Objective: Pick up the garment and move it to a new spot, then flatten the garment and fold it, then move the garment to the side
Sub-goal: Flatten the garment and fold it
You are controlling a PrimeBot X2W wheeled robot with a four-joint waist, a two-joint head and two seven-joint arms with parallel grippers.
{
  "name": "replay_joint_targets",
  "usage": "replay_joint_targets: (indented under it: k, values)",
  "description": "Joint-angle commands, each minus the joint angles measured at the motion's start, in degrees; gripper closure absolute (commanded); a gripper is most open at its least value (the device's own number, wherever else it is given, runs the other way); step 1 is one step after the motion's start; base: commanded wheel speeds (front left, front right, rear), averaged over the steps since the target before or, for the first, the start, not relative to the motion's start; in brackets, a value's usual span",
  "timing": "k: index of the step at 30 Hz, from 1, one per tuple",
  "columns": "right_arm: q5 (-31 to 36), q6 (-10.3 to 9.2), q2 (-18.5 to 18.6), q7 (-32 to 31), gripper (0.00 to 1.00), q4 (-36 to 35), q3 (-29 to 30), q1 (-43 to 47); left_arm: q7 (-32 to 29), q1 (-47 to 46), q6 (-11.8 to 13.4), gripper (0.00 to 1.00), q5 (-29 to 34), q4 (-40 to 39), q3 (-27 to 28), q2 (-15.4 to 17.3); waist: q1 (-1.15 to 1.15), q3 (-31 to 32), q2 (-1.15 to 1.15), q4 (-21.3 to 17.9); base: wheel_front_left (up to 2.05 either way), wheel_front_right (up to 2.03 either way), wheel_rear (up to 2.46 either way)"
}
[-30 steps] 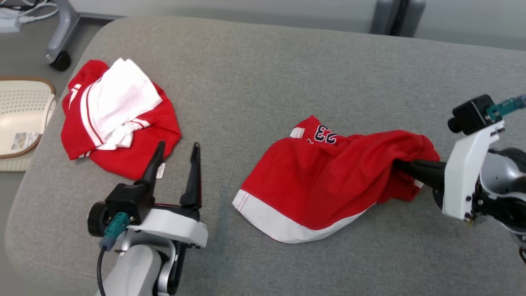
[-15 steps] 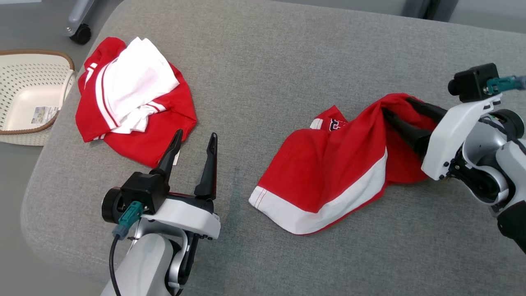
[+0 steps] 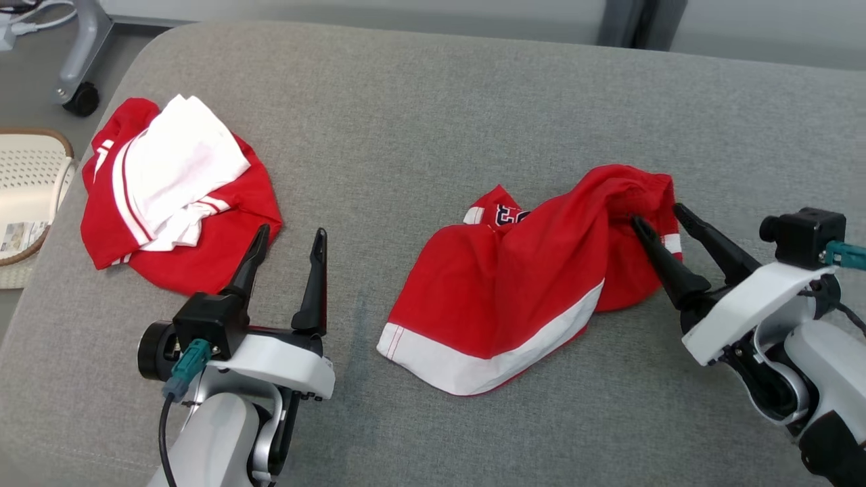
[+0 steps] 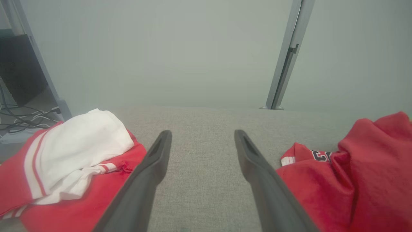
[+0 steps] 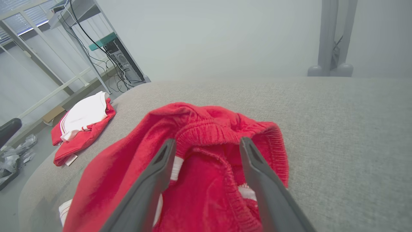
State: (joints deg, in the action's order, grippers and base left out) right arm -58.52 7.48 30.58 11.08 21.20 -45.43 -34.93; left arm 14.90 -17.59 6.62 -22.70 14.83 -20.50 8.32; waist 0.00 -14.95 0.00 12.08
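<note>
On the grey cloth-covered bench [image 3: 433,101], right of centre in the head view, lies the garment [image 3: 514,297], a pair of red shorts with a broad white band along the hem and a dark printed number partly showing at a fold near its far edge. It is bunched, not flat: the hem end spreads toward the robot, while the elastic waistband end is heaped up at the right. The right gripper [image 3: 656,214] reaches into that heaped end, its jaws standing open; in the right wrist view its two dark fingers [image 5: 151,180] are spread wide with the gathered waistband and red cloth lying between them, and nothing is pinched. The left gripper [image 3: 291,233] hovers low over bare bench to the left of the garment, apart from it, jaws open and empty, fingers pointing away from the robot. Just beyond the left gripper, at the bench's far left corner, sits a second pile [image 3: 176,196] of red cloth with white stripes and a crumpled white piece on top; a small white label shows at its near edge. Off the bench's left edge stands a pale perforated basket [image 3: 27,196] with a brown rim, and behind it a black caster [image 3: 81,101] on a grey stand leg.
</note>
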Motion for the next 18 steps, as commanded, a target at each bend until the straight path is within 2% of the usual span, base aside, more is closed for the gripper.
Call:
replay_joint_targets:
  k: [1, 4, 8, 13, 18]
  values:
    - [0.1, 0.04, 0.5, 1.3, 0.0, -0.3, 0.1, 1.7, 0.2, 1.0, 0.4, 0.0, 0.0, 0.0, 0.6, 0.8, 0.0, 1.4, 0.0, -1.3, 0.0, 0.0, 0.0]
    - [1.0, 0.04, 0.3, 2.7, 0.0, -0.4, 1.2, 3.2, 0.2, 1.5, 0.7, 0.0, -0.2, -0.2, 1.1, 1.4, 0.0, 2.3, 0.0, -2.1, 0.0, 0.0, 0.0]
    - [5.8, 0.04, -1.4, 4.2, 0.0, -0.4, 6.6, 7.6, 0.1, 3.5, 1.8, 0.0, -0.7, -0.7, 2.2, 2.5, 0.0, 4.6, 0.0, -3.7, 0.0, 0.0, 0.0]
    - [17.2, 0.04, -8.0, 4.2, 0.0, -4.9, 21.0, 15.5, 0.0, 6.1, 3.2, 0.0, -1.3, -2.7, 4.0, 4.0, 0.0, 6.7, 0.0, -6.1, 0.0, 0.0, 0.0]
    - [27.9, 0.04, -13.2, 4.3, 0.0, -9.7, 28.1, 22.8, -0.6, 8.2, 4.5, 0.0, -1.6, -4.6, 5.0, 5.2, 0.0, 8.2, 0.0, -7.7, 0.0, 0.0, 0.0]
